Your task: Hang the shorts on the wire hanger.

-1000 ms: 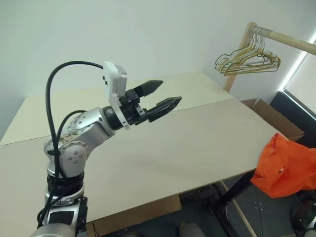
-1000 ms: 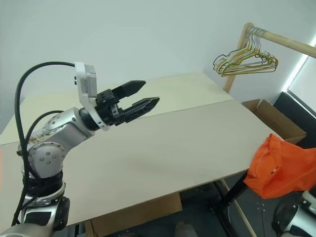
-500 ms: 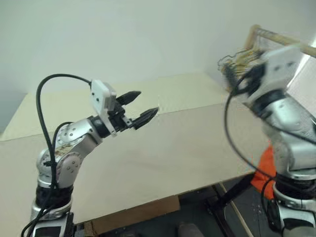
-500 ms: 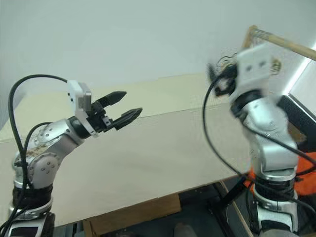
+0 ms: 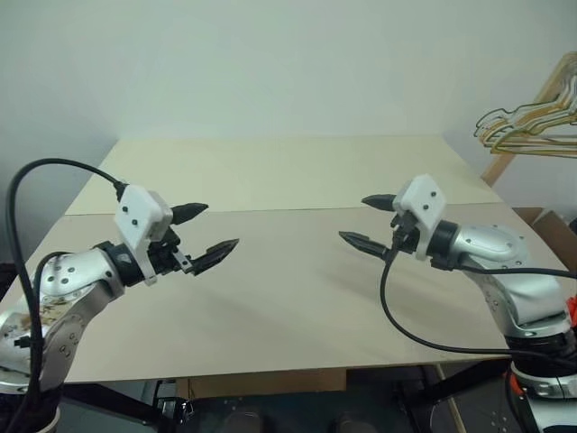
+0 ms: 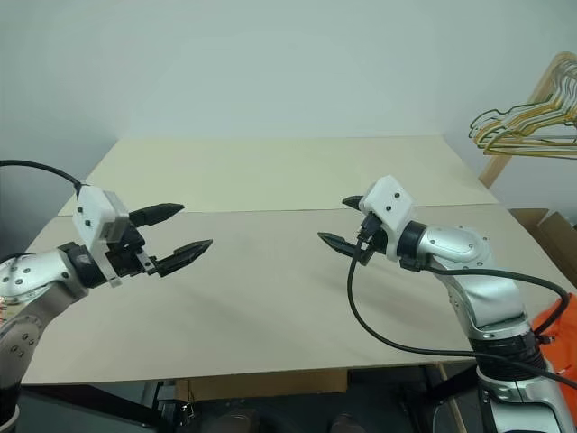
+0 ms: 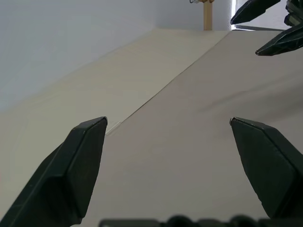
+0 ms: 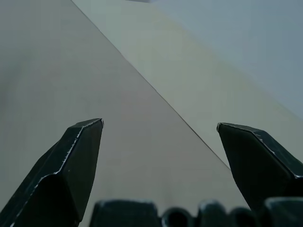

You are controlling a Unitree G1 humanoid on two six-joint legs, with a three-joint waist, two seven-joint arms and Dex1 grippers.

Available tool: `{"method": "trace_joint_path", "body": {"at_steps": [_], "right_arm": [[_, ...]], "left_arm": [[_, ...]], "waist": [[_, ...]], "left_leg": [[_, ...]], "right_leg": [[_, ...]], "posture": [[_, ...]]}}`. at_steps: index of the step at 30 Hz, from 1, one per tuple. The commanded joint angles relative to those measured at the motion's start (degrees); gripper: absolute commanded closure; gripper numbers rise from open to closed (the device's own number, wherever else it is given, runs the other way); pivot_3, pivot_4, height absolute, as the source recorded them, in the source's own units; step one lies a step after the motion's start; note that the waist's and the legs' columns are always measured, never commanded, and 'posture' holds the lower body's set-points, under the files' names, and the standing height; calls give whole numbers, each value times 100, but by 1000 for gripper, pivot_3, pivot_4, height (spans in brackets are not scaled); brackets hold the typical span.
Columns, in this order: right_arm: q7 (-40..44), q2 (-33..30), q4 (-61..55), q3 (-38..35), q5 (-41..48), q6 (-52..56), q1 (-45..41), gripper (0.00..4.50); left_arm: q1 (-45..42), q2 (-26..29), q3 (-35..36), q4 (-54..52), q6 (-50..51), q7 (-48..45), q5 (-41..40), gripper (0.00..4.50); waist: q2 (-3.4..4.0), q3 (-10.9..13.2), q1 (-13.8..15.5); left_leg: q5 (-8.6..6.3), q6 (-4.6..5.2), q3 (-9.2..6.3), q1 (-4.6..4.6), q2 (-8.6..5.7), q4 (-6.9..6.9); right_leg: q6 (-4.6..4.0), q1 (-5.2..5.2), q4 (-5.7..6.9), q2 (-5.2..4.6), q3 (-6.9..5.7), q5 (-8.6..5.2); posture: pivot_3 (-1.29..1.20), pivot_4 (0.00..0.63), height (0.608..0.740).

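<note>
Over the table: my two claws hang above the pale board top, facing one another across bare room.
Left claw: my left gripper stands wide, holding nothing, its tips aimed toward my right.
Right claw: my right gripper is spread wide too, empty, its tips aimed toward my left.
Between them: well apart, with flat, unbroken board lying between the tips.
Edges: the near edge of the table runs below both arms; a straight seam crosses the top from side to side, behind the claws.
Surface: matte, smooth, cream-beige, in two flat panels.
Fingers: black, hard, tapering to blunt points.
Shorts: a sliver of bright orange cloth, the shorts, shows low at my right, past the table's edge and behind my right arm.
Hangers: a bunch of thin gold and dark-green wire hangers hangs at the far right from a slanted wooden pole.
Wire hanger: I cannot pick out a single pale one.
</note>
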Motion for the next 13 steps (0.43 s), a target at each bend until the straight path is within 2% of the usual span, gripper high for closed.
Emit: {"method": "trace_joint_path", "body": {"at_steps": [1,7,13], "right_arm": [[118,-9,-111,-35,-79,-202,-71,33],[235,-2,-224,-47,-135,-241,60,33],[341,1,-258,-27,-154,-293,90,33]], "left_arm": [[72,-80,78,-344,-7,61,-129,0],[114,-190,63,-602,470,316,-602,0],[229,-77,45,-659,463,173,-590,0]], "waist": [[0,0,21],[-6,-4,73],[-7,-4,86]], "left_leg": [[0,0,0,-1,0,0],[0,1,-9,-6,-1,2],[0,1,-10,-3,-2,3]], "right_leg": [[0,0,0,0,0,0],[1,1,1,0,-5,1],[-1,2,3,4,-6,1]], "posture": [[208,0,740],[204,0,740],[203,0,740]]}}
